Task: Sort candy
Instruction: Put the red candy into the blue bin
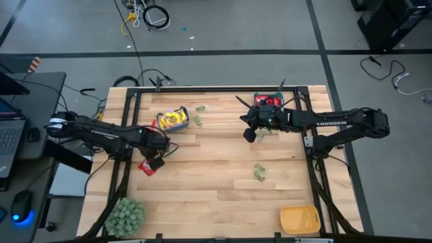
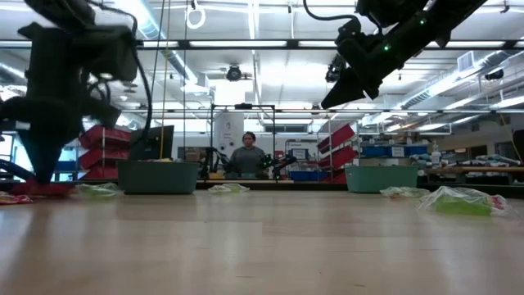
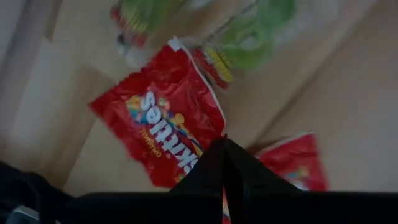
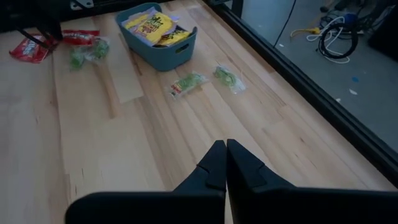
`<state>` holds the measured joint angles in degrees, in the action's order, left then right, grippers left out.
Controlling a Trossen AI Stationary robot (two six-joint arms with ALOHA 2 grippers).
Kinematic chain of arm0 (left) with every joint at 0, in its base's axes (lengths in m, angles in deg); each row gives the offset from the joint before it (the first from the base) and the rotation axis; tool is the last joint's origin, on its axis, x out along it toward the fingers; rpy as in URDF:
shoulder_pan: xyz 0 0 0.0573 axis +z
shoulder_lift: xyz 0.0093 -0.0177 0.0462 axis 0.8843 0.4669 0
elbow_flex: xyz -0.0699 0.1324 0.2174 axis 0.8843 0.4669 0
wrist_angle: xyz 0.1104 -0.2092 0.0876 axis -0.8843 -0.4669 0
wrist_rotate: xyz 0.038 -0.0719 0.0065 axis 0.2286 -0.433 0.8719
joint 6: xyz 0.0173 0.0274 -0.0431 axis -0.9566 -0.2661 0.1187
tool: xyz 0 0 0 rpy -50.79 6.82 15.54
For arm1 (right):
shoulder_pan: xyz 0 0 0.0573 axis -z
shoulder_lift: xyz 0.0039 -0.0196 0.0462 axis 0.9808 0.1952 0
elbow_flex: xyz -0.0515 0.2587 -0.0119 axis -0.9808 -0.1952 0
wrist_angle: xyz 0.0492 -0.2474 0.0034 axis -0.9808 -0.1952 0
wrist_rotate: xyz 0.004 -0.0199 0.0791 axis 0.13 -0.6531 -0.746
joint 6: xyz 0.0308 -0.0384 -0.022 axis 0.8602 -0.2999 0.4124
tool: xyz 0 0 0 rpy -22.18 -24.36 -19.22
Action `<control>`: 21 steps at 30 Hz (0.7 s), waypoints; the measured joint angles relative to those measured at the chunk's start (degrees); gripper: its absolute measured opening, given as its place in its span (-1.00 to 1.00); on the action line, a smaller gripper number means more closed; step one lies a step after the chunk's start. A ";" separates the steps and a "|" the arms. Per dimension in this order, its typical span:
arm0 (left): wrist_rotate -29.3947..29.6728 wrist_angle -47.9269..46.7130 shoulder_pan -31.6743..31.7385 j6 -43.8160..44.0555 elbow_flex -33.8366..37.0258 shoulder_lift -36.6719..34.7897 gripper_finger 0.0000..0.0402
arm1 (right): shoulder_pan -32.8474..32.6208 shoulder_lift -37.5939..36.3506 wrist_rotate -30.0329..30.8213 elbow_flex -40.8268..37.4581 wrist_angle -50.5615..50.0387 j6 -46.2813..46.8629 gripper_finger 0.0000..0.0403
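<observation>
A shiny red candy packet (image 3: 163,130) lies flat on the wooden table (image 1: 223,162) just under the left gripper (image 3: 224,163). White letters on it read "Skittles", with "Original" in small print below and a scatter of coloured sweets drawn around the name. A second red packet (image 3: 295,165) lies close beside it, and blurred pale green packets (image 3: 249,34) sit just beyond; their writing cannot be read. The left gripper's two dark fingers (image 3: 208,168) meet at a point, pressed together — a thin red strip shows below where they meet, but whether they pinch anything cannot be told.

From above, the left gripper (image 1: 156,150) is at the table's left side, with a red packet (image 1: 147,165) near it. A teal bin (image 1: 173,120) close behind holds bright yellow packets (image 1: 174,119); their print is too small to read. Small green packets lie loose on the boards — two near that bin (image 1: 199,115) and a pair mid-table toward the right (image 1: 259,173).

The right arm carries white lettering, "TROSSEN" (image 1: 333,123). Its right gripper (image 1: 251,134) is raised above the far right part of the table, near a bin holding red packets (image 1: 266,100); its fingers (image 4: 214,165) are closed together, holding nothing. A yellow-orange bin (image 1: 300,219) stands at the near right corner, a fuzzy green plant (image 1: 125,214) at the near left.
</observation>
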<state>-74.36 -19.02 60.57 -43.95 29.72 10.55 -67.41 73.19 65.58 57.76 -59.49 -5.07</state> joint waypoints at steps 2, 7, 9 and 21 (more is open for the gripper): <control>-0.16 -1.46 -1.06 -1.83 -2.71 -0.02 -0.99 | -0.29 0.00 0.00 0.00 0.02 -0.39 -1.00; -0.33 -5.47 -4.26 -5.46 -11.26 -0.07 -0.99 | -1.25 0.00 -0.40 0.00 0.40 -1.68 -1.00; -0.21 -5.71 -5.32 -7.41 -14.78 -0.09 -0.99 | -1.83 0.29 -2.80 0.00 2.42 -1.73 -1.00; 6.24 9.63 -6.44 -20.26 -20.90 -4.68 -1.00 | -7.26 12.76 -14.01 0.09 28.82 0.02 -0.70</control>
<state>-68.13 -9.40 54.14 -64.21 8.81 5.87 -74.67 85.95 51.57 57.85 -30.67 -5.05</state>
